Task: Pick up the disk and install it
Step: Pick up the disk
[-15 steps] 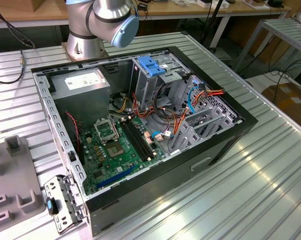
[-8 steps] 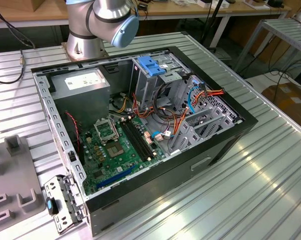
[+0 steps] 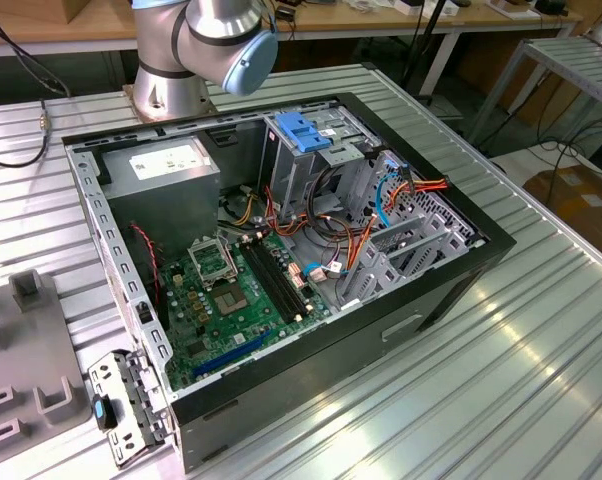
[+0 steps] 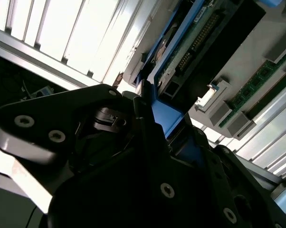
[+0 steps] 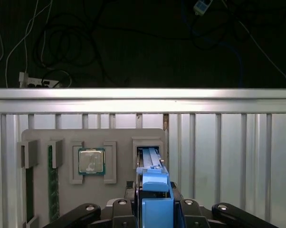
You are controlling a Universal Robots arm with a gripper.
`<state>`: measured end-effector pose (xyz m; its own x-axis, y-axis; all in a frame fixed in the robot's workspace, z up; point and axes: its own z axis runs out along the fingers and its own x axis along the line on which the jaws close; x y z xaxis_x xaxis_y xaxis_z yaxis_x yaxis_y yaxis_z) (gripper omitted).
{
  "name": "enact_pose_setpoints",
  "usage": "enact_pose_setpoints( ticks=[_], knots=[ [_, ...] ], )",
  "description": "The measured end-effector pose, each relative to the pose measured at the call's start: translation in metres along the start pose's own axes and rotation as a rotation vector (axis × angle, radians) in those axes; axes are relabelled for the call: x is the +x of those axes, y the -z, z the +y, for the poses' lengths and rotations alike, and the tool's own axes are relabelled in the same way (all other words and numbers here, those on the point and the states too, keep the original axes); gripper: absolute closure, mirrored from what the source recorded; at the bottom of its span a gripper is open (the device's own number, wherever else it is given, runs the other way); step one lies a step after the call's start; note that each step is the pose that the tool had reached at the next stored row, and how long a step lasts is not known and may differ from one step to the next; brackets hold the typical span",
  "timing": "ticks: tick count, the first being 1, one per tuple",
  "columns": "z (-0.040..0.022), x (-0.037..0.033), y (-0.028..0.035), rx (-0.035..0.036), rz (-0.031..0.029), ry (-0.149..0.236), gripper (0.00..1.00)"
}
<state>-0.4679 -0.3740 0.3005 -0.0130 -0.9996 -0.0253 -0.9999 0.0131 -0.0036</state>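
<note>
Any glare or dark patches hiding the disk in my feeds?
Second wrist view: the table blows out white and the gripper is a dark silhouette, but the disk reads. First wrist view: disk evenly lit, only the top strip black. Exterior view: mild sheen on the table, computer case clear.

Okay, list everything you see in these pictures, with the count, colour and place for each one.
Disk: one, blue-framed, on edge in a tray slot.
Tray: one, grey, on the table.
Processor: one, silver on green, in a tray recess.
Memory stick: at least one, green, in a tray slot.
Case: one, black, open, on the table.
Motherboard: one, green, on the case floor.
Power supply: one, grey with a white sticker, in the case corner near the arm's base.
Cables: several, orange and red, inside the case.
Table: one, silver, ribbed.
Arm: one, grey with a blue cap, beyond the case.
Tool: one, black, shut on the disk.
</note>
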Motion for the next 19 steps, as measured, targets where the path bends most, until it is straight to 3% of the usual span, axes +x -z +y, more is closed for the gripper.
enact_pose_setpoints(
  ticks=[12,18,19],
  knots=[
    [0.0000,0.0000,0.0004,0.0004,-0.0002,-0.002,0.63],
    [0.0000,-0.0002,0.0064,0.0002,-0.0001,-0.002,0.63],
    [0.0000,-0.0003,0.0098,0.0002,-0.0001,-0.002,0.63]
  ],
)
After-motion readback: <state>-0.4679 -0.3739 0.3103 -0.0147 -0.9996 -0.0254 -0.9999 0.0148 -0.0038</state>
